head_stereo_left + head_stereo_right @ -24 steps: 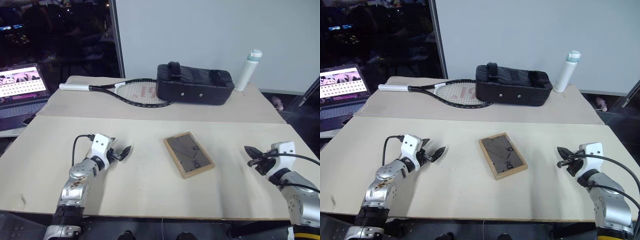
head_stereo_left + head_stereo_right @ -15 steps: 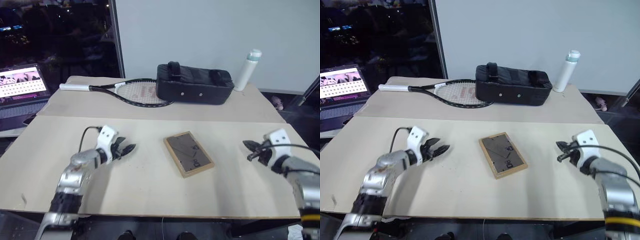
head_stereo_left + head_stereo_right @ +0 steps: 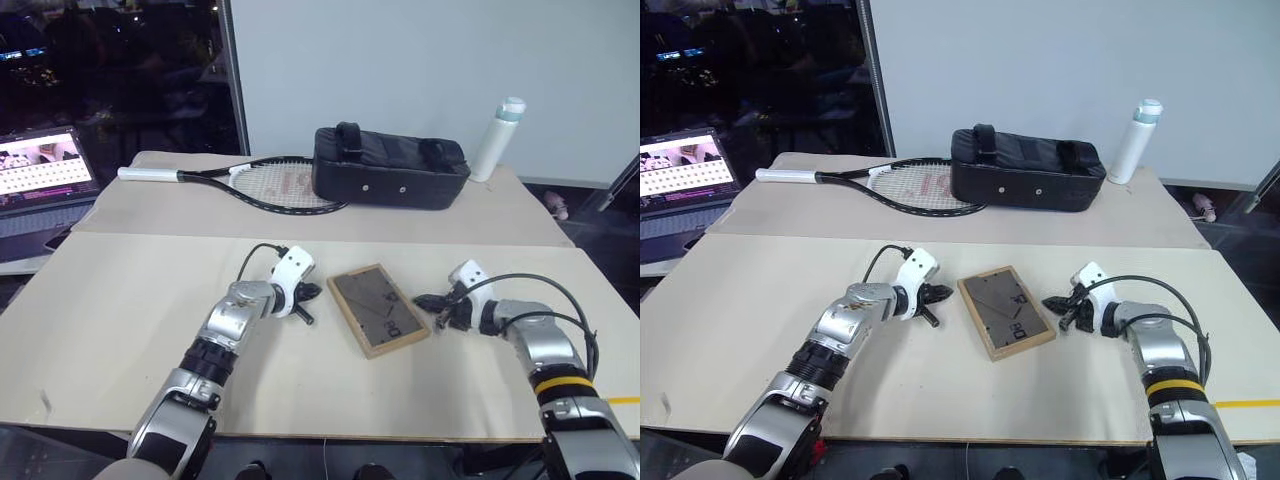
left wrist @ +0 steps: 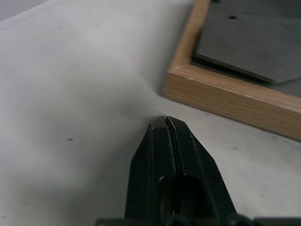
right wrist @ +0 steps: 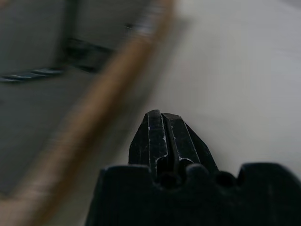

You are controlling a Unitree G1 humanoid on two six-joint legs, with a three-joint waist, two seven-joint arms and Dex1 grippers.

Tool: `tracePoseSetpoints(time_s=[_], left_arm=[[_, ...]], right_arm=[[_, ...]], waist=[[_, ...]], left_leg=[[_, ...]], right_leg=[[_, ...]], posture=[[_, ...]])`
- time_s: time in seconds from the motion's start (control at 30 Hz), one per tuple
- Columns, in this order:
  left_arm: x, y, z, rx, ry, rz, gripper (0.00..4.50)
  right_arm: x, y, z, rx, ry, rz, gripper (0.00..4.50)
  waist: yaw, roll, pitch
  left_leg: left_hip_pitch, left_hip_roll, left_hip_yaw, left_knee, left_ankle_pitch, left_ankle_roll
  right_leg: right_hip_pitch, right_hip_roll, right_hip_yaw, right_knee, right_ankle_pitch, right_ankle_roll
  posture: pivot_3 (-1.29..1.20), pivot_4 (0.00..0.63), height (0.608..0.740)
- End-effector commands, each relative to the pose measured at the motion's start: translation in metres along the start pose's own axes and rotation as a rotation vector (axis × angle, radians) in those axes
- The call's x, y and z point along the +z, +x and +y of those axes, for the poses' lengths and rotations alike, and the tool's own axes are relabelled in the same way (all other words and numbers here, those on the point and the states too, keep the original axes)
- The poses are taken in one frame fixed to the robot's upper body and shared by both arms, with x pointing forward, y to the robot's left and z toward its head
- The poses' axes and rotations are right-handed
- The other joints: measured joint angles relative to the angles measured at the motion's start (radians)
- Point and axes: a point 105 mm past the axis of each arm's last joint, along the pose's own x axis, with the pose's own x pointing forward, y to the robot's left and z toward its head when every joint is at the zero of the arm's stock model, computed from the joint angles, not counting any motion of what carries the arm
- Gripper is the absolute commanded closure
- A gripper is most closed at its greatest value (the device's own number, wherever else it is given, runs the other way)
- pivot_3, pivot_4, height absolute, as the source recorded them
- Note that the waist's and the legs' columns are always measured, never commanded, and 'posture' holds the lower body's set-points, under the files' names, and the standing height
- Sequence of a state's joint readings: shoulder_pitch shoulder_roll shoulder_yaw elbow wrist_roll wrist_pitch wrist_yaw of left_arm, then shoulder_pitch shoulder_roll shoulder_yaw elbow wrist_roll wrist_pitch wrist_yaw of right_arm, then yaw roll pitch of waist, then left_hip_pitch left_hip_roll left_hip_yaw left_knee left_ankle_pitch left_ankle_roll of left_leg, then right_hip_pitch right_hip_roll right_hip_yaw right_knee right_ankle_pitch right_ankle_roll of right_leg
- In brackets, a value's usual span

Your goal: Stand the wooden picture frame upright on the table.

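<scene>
Both fingers [image 4: 165, 123] closed, empty, beside frame [image 3: 379, 309]

silver metal arms, white wrist blocks, black cables; each hand [image 3: 308, 296] has two black fingers; right forearm yellow-banded

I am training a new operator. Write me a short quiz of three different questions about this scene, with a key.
1. True or false: the wooden picture frame stands upright on the table.
2. Which side of the frame faces up: A) picture, B) back panel?
3. Fill in: the left tool and the right tool are both ____ (open/shut).

Key: 1 false, it lies flat; 2 B; 3 shut.
</scene>
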State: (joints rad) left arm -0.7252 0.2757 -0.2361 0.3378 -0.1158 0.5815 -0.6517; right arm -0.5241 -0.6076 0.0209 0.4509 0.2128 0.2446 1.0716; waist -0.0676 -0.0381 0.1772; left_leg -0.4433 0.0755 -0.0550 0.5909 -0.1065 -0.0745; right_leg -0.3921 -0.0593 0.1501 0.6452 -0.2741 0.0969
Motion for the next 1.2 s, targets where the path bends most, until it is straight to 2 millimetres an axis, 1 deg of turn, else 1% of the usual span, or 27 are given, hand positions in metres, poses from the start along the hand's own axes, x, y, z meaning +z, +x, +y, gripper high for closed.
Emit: tracePoseSetpoints(time_s=[0.03, 0.07, 0.17, 0.23, 0.27, 0.33, 0.4, 0.5, 0.57, 0.6, 0.63, 0.7, 0.73, 0.77, 0.8, 0.93, 1.1, 1.2], left_arm=[[0.001, -0.004, -0.005, -0.009, 0.003, -0.008, 4.45], [0.0, -0.007, -0.004, -0.007, -0.005, -0.005, 4.45], [-0.005, -0.023, -0.004, -0.061, -0.085, 0.017, 4.45], [-0.007, -0.043, -0.011, -0.156, -0.156, 0.013, 4.45], [-0.008, -0.054, -0.012, -0.181, -0.189, 0.016, 4.45], [-0.011, -0.066, -0.011, -0.185, -0.24, 0.018, 4.45], [-0.01, -0.082, -0.004, -0.18, -0.399, -0.006, 4.45], [0.006, -0.103, 0.008, -0.215, -0.737, -0.053, 4.45], [0.015, -0.107, 0.0, -0.364, -0.878, -0.058, 3.94], [0.016, -0.108, -0.005, -0.43, -0.91, -0.045, 3.74], [0.01, -0.104, -0.009, -0.438, -0.919, 0.006, 3.38], [-0.009, -0.093, -0.011, -0.367, -0.924, 0.138, 2.63], [-0.014, -0.088, -0.013, -0.352, -0.93, 0.181, 2.27], [-0.016, -0.085, -0.016, -0.353, -0.933, 0.21, 1.9], [-0.019, -0.08, -0.021, -0.349, -0.921, 0.248, 1.64], [-0.023, -0.07, -0.036, -0.366, -0.889, 0.318, 0.07], [-0.019, -0.044, -0.074, -0.459, -0.896, 0.346, 0.03], [-0.012, -0.037, -0.081, -0.472, -0.906, 0.324, 0.03]], right_arm=[[0.023, -0.003, 0.028, 0.118, 0.01, -0.037, 4.5], [0.026, -0.003, 0.034, 0.131, 0.018, -0.04, 4.5], [0.031, 0.001, 0.051, 0.164, 0.021, -0.046, 4.5], [0.031, 0.001, 0.054, 0.152, 0.005, -0.039, 4.5], [0.03, 0.0, 0.052, 0.139, -0.003, -0.03, 4.5], [0.028, -0.002, 0.047, 0.115, -0.017, -0.015, 4.5], [0.024, -0.008, 0.036, 0.07, -0.047, 0.01, 4.5], [0.016, -0.017, 0.024, 0.036, -0.108, 0.068, 4.5], [0.015, -0.019, 0.023, 0.045, -0.122, 0.073, 4.5], [0.015, -0.019, 0.024, 0.055, -0.125, 0.07, 4.5], [0.014, -0.018, 0.026, 0.07, -0.126, 0.066, 4.5], [0.013, -0.016, 0.03, 0.092, -0.127, 0.062, 4.5], [0.014, -0.014, 0.033, 0.101, -0.108, 0.048, 4.5], [0.016, -0.011, 0.035, 0.11, -0.077, 0.026, 4.5], [0.017, -0.009, 0.038, 0.125, -0.063, 0.016, 4.5], [0.019, -0.004, 0.046, 0.144, -0.052, 0.0, 4.5], [0.024, 0.004, 0.066, 0.189, -0.029, -0.03, 4.5], [0.024, 0.004, 0.069, 0.187, -0.025, -0.034, 4.5]], waist=[[0.001, 0.0, 0.0], [0.001, 0.0, 0.0], [-0.007, 0.0, 0.0], [-0.011, 0.001, 0.0], [-0.012, 0.001, 0.0], [-0.008, 0.001, 0.0], [-0.002, 0.001, 0.0], [0.007, 0.0, 0.001], [0.009, 0.0, 0.001], [0.006, 0.0, 0.001], [0.004, 0.001, 0.001], [-0.005, 0.001, 0.0], [-0.005, 0.001, 0.001], [-0.006, 0.001, 0.001], [-0.006, 0.001, 0.001], [0.002, 0.001, 0.0], [0.023, 0.001, -0.001], [0.035, 0.001, -0.001]], left_leg=[[0.0, 0.0, 0.0, 0.0, 0.0, 0.0], [0.0, 0.0, 0.0, 0.001, 0.0, 0.0], [0.0, 0.0, 0.0, 0.001, 0.0, 0.0], [0.002, 0.0, 0.0, 0.0, 0.0, -0.001], [0.001, 0.0, 0.0, 0.0, 0.0, -0.001], [0.001, 0.0, 0.0, 0.0, 0.0, -0.001], [0.001, 0.0, 0.0, 0.0, 0.0, -0.001], [-0.001, 0.0, 0.0, 0.002, 0.0, -0.001], [-0.002, 0.0, -0.001, 0.002, 0.0, 0.0], [-0.002, 0.0, -0.002, 0.003, 0.0, 0.0], [-0.001, 0.0, -0.002, 0.002, 0.0, 0.0], [-0.001, 0.0, -0.002, 0.0, 0.0, -0.001], [0.0, 0.0, -0.002, 0.0, 0.0, -0.001], [0.0, 0.0, -0.002, 0.0, 0.0, -0.001], [0.0, 0.0, -0.002, 0.0, 0.0, -0.001], [0.0, 0.0, -0.003, 0.001, 0.0, -0.001], [0.003, 0.0, -0.003, 0.001, 0.0, -0.001], [0.002, -0.001, -0.003, 0.002, 0.0, -0.001]], right_leg=[[0.0, 0.0, 0.0, 0.0, 0.0, 0.0], [0.0, 0.0, 0.0, 0.001, 0.0, 0.0], [-0.001, 0.0, 0.0, 0.002, 0.0, 0.0], [-0.001, 0.0, 0.0, 0.002, -0.001, 0.0], [-0.002, 0.0, 0.0, 0.002, -0.001, 0.0], [-0.002, 0.0, 0.0, 0.002, -0.001, -0.001], [-0.002, 0.0, 0.0, 0.002, -0.001, -0.001], [-0.002, 0.0, -0.001, 0.002, -0.001, 0.0], [-0.002, -0.001, -0.002, 0.002, -0.001, 0.0], [-0.002, 0.0, -0.003, 0.002, -0.001, 0.0], [-0.002, 0.0, -0.003, 0.002, -0.001, 0.0], [-0.002, -0.001, -0.003, 0.002, -0.002, 0.0], [-0.001, 0.0, -0.003, 0.002, -0.002, 0.0], [-0.002, 0.0, -0.003, 0.002, -0.002, 0.0], [-0.002, 0.0, -0.003, 0.002, -0.002, 0.0], [-0.001, 0.0, -0.003, 0.002, -0.001, 0.0], [0.003, -0.001, -0.003, 0.001, -0.002, 0.0], [0.003, -0.002, -0.003, 0.0, -0.002, 0.0]], posture=[[0.0, 0.15, 0.721], [0.0, 0.15, 0.721], [0.0, 0.15, 0.721], [0.0, 0.15, 0.721], [0.0, 0.15, 0.721], [0.0, 0.15, 0.721], [0.0, 0.15, 0.721], [0.0, 0.15, 0.721], [0.0, 0.15, 0.721], [0.0, 0.15, 0.721], [0.0, 0.15, 0.721], [0.0, 0.15, 0.721], [0.0, 0.15, 0.721], [0.0, 0.15, 0.721], [0.0, 0.15, 0.721], [0.0, 0.15, 0.721], [0.0, 0.15, 0.721], [0.0, 0.15, 0.721]])
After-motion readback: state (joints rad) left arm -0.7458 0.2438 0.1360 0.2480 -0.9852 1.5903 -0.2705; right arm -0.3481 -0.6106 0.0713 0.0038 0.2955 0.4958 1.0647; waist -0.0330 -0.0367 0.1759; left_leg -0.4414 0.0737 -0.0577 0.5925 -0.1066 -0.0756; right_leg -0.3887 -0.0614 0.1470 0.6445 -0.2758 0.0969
